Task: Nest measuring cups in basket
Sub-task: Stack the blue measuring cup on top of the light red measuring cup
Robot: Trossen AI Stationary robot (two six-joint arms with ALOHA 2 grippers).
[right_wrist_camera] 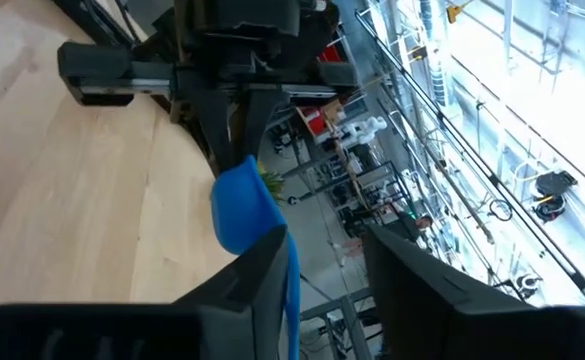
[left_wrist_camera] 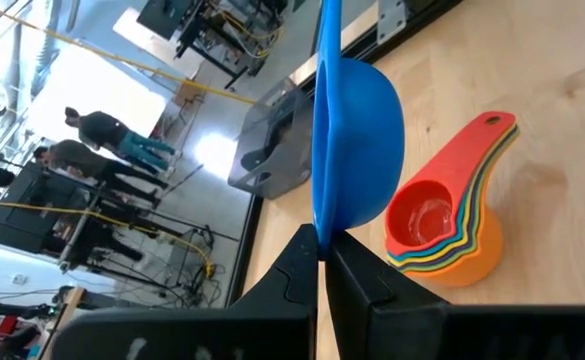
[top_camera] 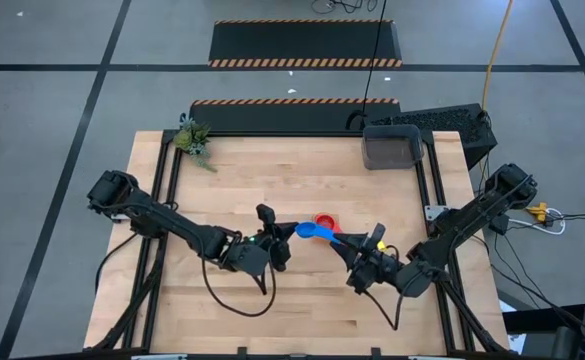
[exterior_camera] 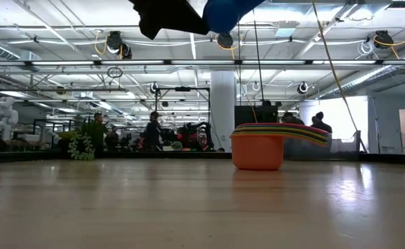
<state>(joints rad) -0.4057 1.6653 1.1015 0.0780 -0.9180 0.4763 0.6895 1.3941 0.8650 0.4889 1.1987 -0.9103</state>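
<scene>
A blue measuring cup [left_wrist_camera: 357, 140] hangs in the air above the table's middle, roughly upright, with my left gripper [left_wrist_camera: 322, 250] shut on it. Its handle [top_camera: 327, 236] reaches toward my right gripper [right_wrist_camera: 322, 240], which is open; the handle sits between its fingers, close against one finger [right_wrist_camera: 262, 270]. Below and a little farther back, a nested stack of measuring cups [left_wrist_camera: 452, 220] stands on the table, orange at the bottom, red on top. The dark grey basket [top_camera: 392, 148] stands at the far right, away from both grippers. My left gripper pinches the blue cup's rim [left_wrist_camera: 321, 225] between its two fingers, on the side opposite the handle. The fingers come nearly level from the table's left. The cup is lifted clear, its opening facing up. My right gripper: whether the finger beside the handle [right_wrist_camera: 290, 290] touches it, I cannot tell.
A small green plant [top_camera: 192, 138] lies at the far left corner. A large black speckled object sits behind the basket, beyond the table's far right edge. Bare wood lies along the near side [top_camera: 302, 310]. People stand in the room behind.
</scene>
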